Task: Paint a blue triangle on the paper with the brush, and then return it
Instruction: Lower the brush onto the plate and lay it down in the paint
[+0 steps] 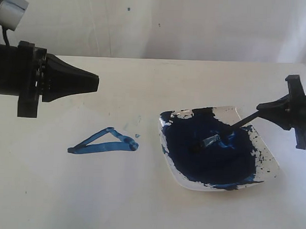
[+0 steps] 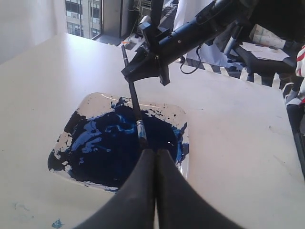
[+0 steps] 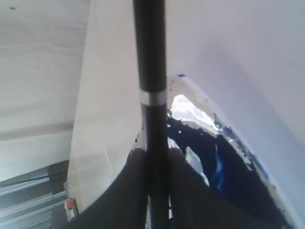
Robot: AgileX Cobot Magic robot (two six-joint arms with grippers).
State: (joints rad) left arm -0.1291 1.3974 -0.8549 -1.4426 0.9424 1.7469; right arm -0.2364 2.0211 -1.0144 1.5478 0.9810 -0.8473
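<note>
The thin black-handled paintbrush (image 1: 240,122) lies on a slant in the exterior view. Its long axis runs from 2 o'clock down to 8 o'clock, and the silver ferrule and blue-stained tip point to 8 o'clock, resting in the dark navy paint pool (image 1: 207,160) of the white square dish (image 1: 270,165). The right gripper (image 1: 261,106) has its fingers pinched narrowly on the upper handle (the wrist view shows them tight against both sides). The left gripper (image 1: 96,83) hangs above the table with its jaws pressed together and nothing between them. At 9 o'clock of the dish, well apart from it, the streaky blue triangle outline (image 1: 105,148) lies flat on the large off-white matte paper (image 1: 63,191), with its sharpest corner toward 8 o'clock. A pale creased backdrop (image 1: 197,25) closes the scene behind, and the left wrist view catches a window onto city buildings (image 2: 83,16).
</note>
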